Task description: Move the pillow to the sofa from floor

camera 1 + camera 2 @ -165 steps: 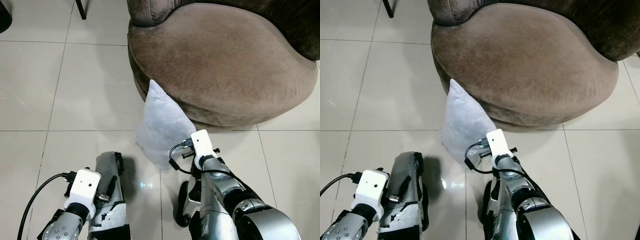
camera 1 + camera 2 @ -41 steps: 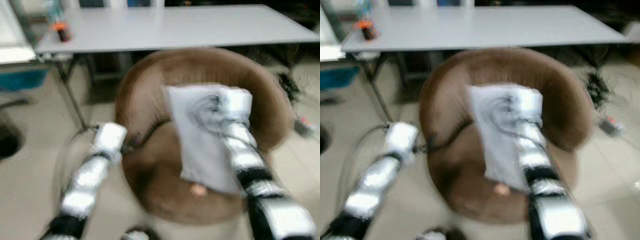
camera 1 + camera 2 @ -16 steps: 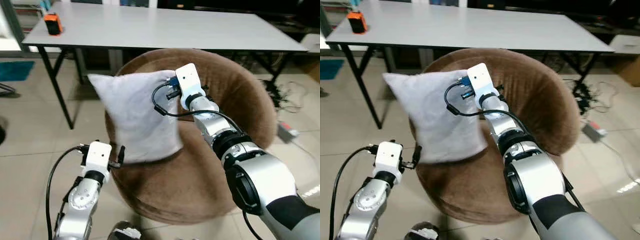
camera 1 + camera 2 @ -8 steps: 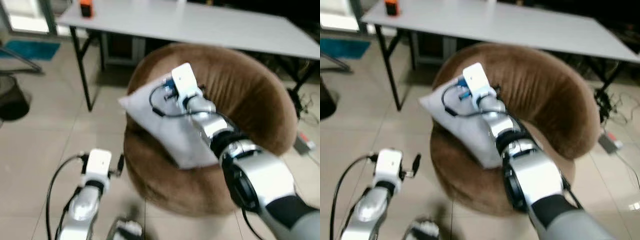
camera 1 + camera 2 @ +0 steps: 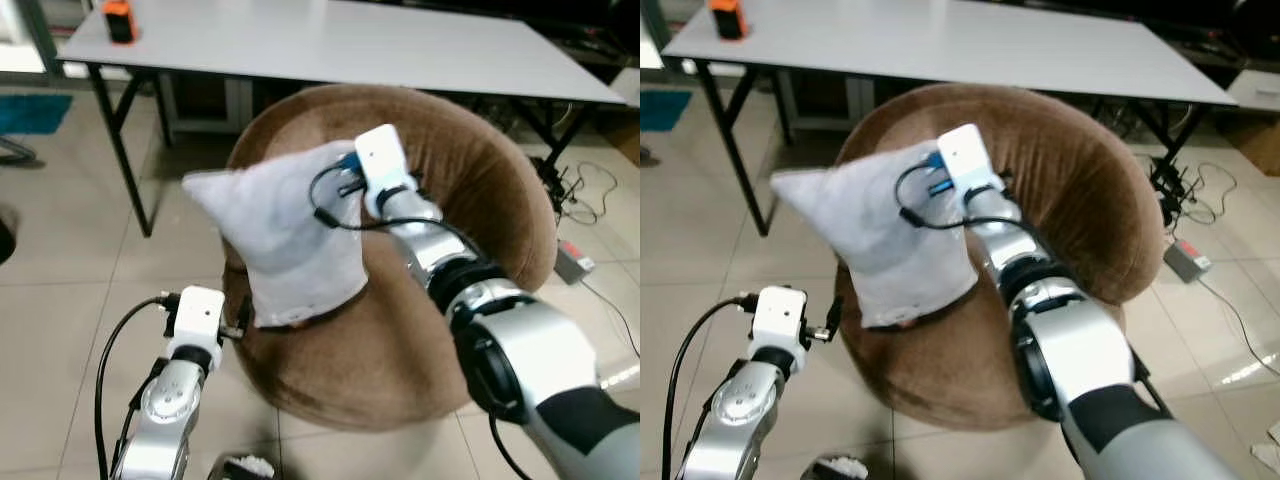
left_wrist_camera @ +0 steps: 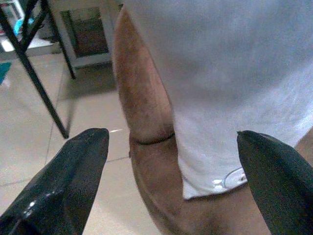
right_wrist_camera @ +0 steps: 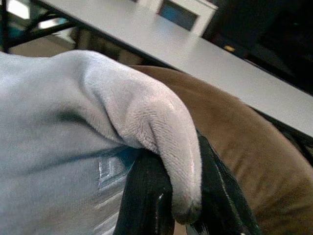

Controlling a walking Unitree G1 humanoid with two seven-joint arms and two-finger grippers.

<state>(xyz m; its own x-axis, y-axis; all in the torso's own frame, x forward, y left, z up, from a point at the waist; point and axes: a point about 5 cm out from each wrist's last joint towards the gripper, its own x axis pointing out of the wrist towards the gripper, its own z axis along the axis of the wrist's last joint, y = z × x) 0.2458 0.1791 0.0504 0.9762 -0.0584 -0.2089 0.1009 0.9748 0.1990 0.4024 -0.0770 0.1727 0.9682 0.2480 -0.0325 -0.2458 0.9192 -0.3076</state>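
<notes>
The pale grey pillow (image 5: 285,240) hangs upright over the left part of the round brown sofa (image 5: 400,340). My right gripper (image 7: 181,205) is shut on its upper right corner, and a fold of fabric bulges over the black fingers (image 7: 146,196). The pillow's lower edge (image 6: 215,176) reaches the seat's left rim; I cannot tell whether it rests there. My left gripper (image 6: 166,171) is open, low beside the sofa's left side and just below the pillow. Its wrist (image 5: 197,315) is near the seat edge.
A long grey table (image 5: 330,45) stands behind the sofa, with black legs (image 5: 120,150) on the left and an orange object (image 5: 120,20) on top. Cables (image 5: 580,190) and a power strip (image 5: 575,262) lie on the tiles to the right.
The pillow stood on the floor against the sofa ten seconds ago and is now lifted over the seat. In the last second it swung in my right gripper while the view shifted.
</notes>
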